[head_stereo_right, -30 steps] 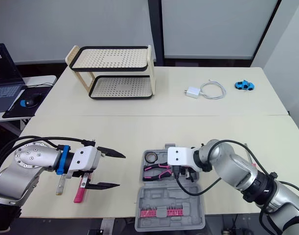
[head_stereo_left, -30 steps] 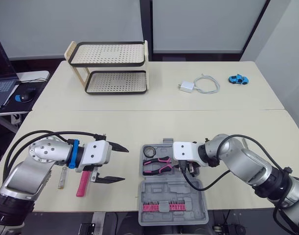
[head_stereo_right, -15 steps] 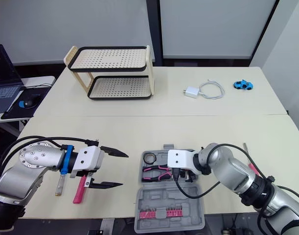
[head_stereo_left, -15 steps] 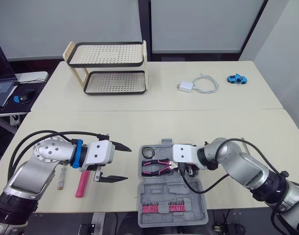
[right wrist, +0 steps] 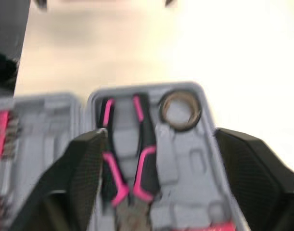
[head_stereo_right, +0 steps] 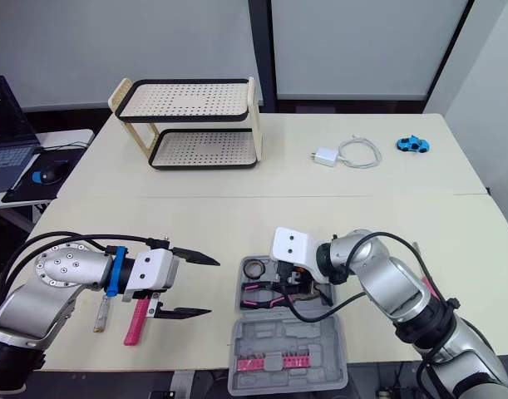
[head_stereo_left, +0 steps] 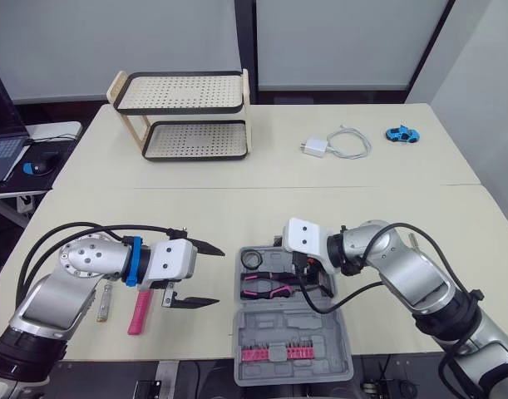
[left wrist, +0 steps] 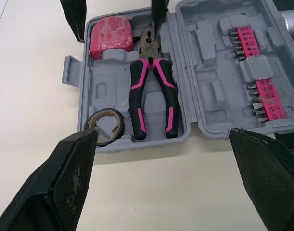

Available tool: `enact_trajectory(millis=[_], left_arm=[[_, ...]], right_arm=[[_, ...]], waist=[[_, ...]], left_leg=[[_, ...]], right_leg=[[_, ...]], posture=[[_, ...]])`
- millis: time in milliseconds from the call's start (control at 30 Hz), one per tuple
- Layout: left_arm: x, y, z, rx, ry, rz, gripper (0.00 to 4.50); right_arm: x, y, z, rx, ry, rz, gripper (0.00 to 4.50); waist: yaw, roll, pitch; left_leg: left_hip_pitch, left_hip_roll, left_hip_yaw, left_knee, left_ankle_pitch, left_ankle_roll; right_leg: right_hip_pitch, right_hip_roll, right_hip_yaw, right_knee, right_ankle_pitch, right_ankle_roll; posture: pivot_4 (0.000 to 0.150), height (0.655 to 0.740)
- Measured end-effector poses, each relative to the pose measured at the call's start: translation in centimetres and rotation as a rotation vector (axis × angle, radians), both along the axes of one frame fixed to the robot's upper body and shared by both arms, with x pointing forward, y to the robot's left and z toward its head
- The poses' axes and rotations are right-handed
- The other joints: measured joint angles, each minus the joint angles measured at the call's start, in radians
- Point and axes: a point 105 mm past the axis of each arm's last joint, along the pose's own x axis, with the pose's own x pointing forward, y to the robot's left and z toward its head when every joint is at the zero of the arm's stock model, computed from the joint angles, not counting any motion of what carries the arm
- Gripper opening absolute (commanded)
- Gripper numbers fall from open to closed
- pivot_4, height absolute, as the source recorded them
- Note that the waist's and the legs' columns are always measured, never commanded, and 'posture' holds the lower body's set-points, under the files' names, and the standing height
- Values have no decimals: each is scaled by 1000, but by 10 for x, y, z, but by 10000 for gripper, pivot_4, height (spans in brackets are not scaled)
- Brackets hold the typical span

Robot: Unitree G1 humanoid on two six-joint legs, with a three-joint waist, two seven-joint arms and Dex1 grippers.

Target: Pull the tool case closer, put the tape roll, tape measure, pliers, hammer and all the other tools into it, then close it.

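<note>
The tool case (head_stereo_left: 297, 326) lies open at the lower centre of the head views. Its tray is nearer mid-frame and its lid is folded toward the bottom edge, with a strip of pink screwdriver bits (head_stereo_left: 274, 353) in it. In the tray we see the tape roll (head_stereo_left: 254, 258), the pliers (head_stereo_left: 266, 283) and a red tape measure (left wrist: 111, 38), each in its own moulded recess. We judge the case to be stiff, light plastic that slides easily on the smooth table. The lid's free edge at the bottom of the frame looks the best place to take hold for folding it shut. The right gripper (right wrist: 160, 134) hangs over the pliers, its fingers spread with nothing between them. At lower left the left gripper (head_stereo_left: 219, 276) is also spread wide and empty, just beside a pink-handled tool (head_stereo_left: 140, 310). We take that tool for the hammer; its head is hidden. If so, it is rigid and head-heavy, and best pinched on the handle close to the head. A small metal tool (head_stereo_left: 102, 302) lies just left of it.
</note>
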Motion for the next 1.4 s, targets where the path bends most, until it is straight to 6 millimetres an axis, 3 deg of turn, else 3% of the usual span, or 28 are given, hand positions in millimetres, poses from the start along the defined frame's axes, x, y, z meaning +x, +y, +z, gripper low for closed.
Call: enact_trajectory(millis=[233,600,1000,1233,1400], left_arm=[[-1,1,-3,-3,8,11,45000],[0,1,-3,-6,6,20,45000],[-3,3,-10,-9,26,39,45000],[-4,11,-15,-16,31,65,45000],[-1,30,-16,-30,13,144,45000]], right_arm=[[4,3,-25,-6,7,-36,664],[7,6,-56,-96,45,-57,251],[9,8,-62,-140,15,-34,251],[9,12,-60,-96,-7,-33,251],[5,7,-26,17,-56,-38,251]], waist=[[-2,0,0],[-14,0,0],[-15,0,-3],[-15,0,-3],[-14,1,-3]], left_leg=[[0,-1,0,0,0,0],[0,-1,0,0,0,0],[4,0,0,0,0,1],[4,0,0,-1,0,1],[2,1,0,-1,0,0]], right_leg=[[0,1,0,1,0,0],[0,1,0,1,0,0],[2,1,0,1,0,0],[1,1,0,1,0,0],[0,0,1,1,0,0]], posture=[[1500,7400],[1500,7400],[1500,7400],[1500,7400],[1500,7400]])
